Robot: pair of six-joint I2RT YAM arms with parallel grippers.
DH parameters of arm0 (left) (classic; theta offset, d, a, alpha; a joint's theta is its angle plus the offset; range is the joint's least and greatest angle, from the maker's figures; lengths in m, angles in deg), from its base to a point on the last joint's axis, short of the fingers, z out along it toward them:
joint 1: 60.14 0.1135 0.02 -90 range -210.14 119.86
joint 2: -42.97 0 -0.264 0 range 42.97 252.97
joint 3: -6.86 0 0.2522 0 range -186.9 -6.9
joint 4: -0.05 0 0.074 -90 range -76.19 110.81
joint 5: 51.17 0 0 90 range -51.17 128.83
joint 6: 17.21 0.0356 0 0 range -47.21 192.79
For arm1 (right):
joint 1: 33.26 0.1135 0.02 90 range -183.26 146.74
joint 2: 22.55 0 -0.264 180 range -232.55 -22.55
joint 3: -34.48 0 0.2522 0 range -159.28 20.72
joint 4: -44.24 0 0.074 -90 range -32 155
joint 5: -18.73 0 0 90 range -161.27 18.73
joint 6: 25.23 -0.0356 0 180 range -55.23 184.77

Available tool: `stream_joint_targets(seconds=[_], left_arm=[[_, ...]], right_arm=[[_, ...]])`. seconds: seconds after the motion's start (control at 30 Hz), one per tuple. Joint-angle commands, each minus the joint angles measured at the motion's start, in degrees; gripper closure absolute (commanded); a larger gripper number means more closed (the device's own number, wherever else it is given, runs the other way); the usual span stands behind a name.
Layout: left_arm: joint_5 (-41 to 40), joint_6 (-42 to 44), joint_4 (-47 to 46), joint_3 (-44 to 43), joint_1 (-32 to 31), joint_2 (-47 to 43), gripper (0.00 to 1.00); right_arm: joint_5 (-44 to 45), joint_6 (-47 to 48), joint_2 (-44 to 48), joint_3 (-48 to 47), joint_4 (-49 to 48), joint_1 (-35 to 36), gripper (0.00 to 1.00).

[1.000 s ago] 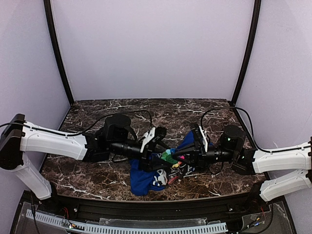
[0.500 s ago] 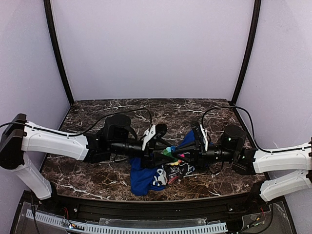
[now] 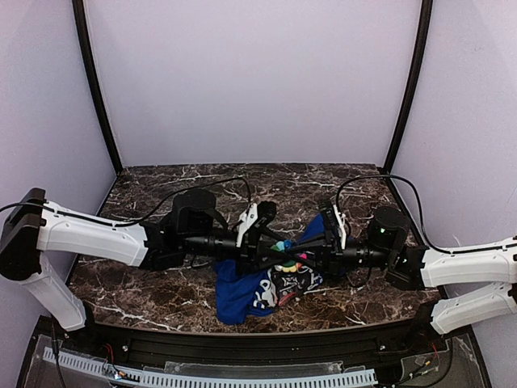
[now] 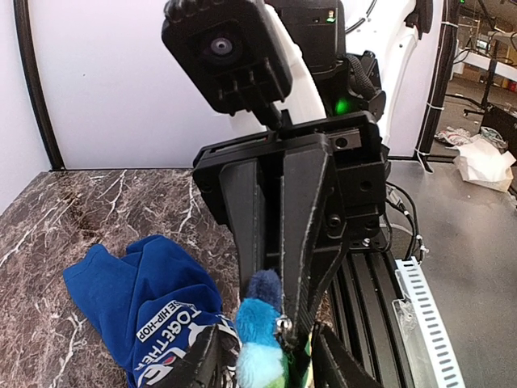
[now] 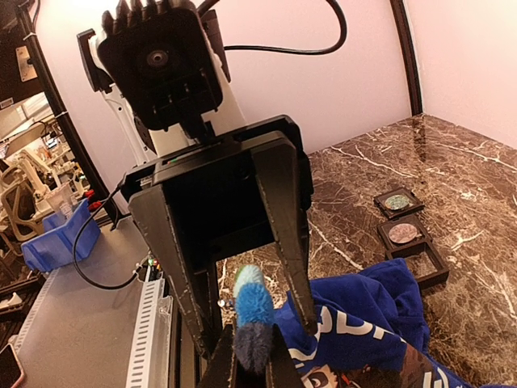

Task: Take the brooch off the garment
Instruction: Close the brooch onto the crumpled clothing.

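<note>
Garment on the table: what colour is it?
The garment is blue with white lettering, clearest in the left wrist view.

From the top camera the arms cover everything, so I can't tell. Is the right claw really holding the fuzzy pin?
Observer: Yes. In the right wrist view, the right claw is shut on the dark blue end of the brooch.
Operator: What about the left claw?
Observer: The left claw is open around the brooch, with a gap showing on each side.
Operator: Is anything else down there?
Observer: Three small dark square trays sit on the table next to the garment.
</note>
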Motion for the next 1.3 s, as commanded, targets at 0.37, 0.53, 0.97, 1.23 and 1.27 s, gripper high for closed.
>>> stream_joint_targets(seconds=[0.37, 0.53, 0.97, 1.23, 1.27], left_arm=[[3.3, -0.11, -2.23, 1.86, -0.23, -1.09, 0.68], [3.87, -0.17, -2.24, 1.97, -0.27, -1.32, 0.73], [5.38, -0.58, -2.71, 2.06, -0.14, -1.42, 0.84], [7.22, -1.03, -2.22, 1.7, -0.14, -1.42, 0.88], [7.84, -1.0, -1.64, 1.31, -0.14, -1.23, 0.88]], right_arm=[[-3.73, -0.64, 1.35, 1.2, -2.5, -0.34, 1.0], [-4.39, -0.73, 1.06, 1.24, -2.68, -0.34, 1.0], [-5.06, -0.74, 1.48, 1.51, -2.86, -0.33, 1.0], [-6.3, -0.48, 1.46, 1.47, -2.61, -0.33, 1.0], [-6.51, -0.26, 1.37, 1.38, -2.4, -0.34, 1.0]])
